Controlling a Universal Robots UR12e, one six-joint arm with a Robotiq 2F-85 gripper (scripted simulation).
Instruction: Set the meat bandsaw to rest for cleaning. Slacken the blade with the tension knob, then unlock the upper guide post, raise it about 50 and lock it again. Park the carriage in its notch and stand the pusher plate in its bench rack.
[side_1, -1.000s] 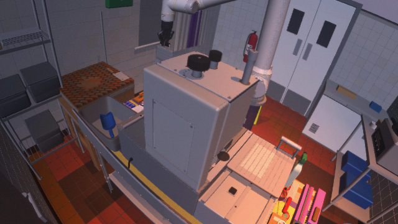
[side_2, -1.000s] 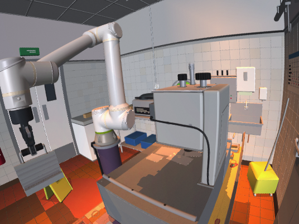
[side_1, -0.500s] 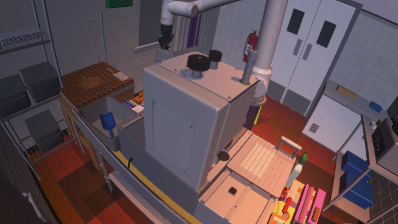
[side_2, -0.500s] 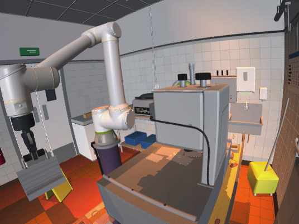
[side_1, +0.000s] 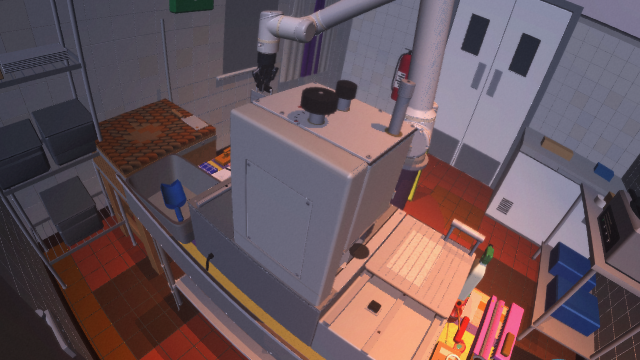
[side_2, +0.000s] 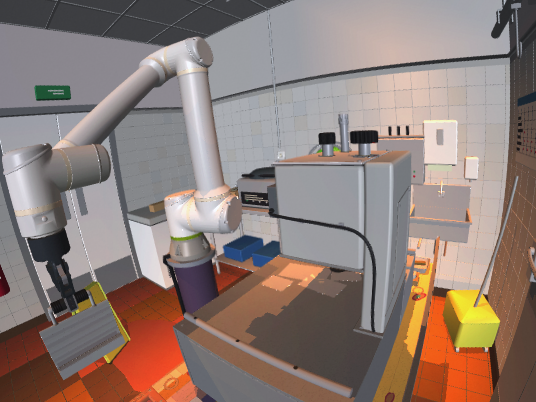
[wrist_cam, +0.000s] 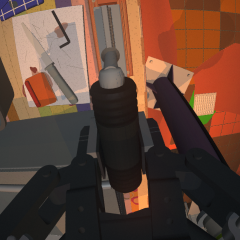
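Note:
I grip the pusher plate by its black ribbed handle; my gripper is closed on it. The grey ribbed plate hangs tilted below my fingers, in the air off the far side of the bandsaw. Directly below the handle lies a long narrow slotted rack in an orange frame on the bench. On top of the saw stand two black knobs and the grey guide post. The carriage with its handle sits on the saw table.
The arm's dark purple pedestal rises just right of the rack. A cutting board with a knife, a hex key and an orange block lies left of the rack. A sink and a tiled counter stand beyond.

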